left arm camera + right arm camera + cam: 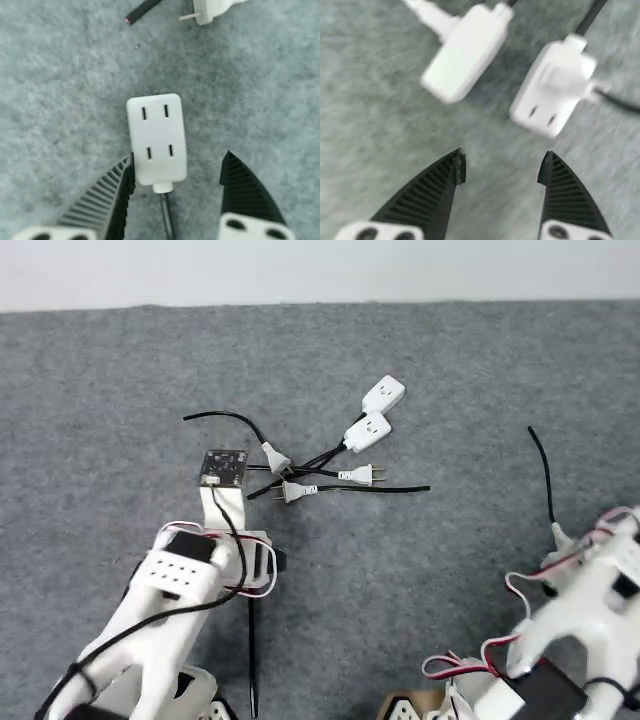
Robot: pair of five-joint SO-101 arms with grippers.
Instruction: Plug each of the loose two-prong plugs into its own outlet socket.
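Your left gripper (179,157), spread wide, straddles an outlet socket (156,137) (right gripper (503,154) equally wide); plugs (360,475) lie seven o'clock of the sockets (367,430).

Spotted two white outlet sockets side by side on the grey tabletop (120,390): far socket (384,394) and near socket (367,430), both flat. Found three loose two-prong plugs near them, tangled in black cords (400,488): white plug (275,457), small white plug (360,475) with prongs pointing right, third plug (290,492) with prongs pointing left. Saw one socket face (156,140) lying slots-up, with two slot pairs.
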